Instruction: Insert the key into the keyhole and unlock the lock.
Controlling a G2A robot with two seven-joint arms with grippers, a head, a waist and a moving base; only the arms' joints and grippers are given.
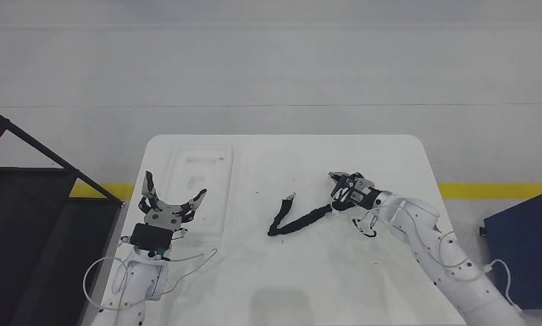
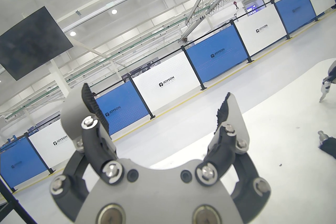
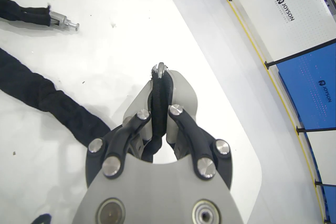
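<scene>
Left gripper: over the table's left side, at the near-left edge of a flat white rectangular panel. Its jaws are spread wide with nothing between them. The left table edge is close beside it.

Right gripper: right of table centre, with pads pressed together on a small metal piece that shows at the tips. Cannot tell if this is the key.

Chain lock: a black fabric-sleeved chain lying mid-table. It runs from under the right gripper toward the left, then bends back. Its metal pin end lies free on the table, apart from the right gripper. Keyhole not made out.

Room: bare tabletop between the left gripper and the chain and along the front. In the right wrist view the table's rounded edge runs close past the closed fingers. A yellow floor line and blue and white barrier panels lie beyond.
</scene>
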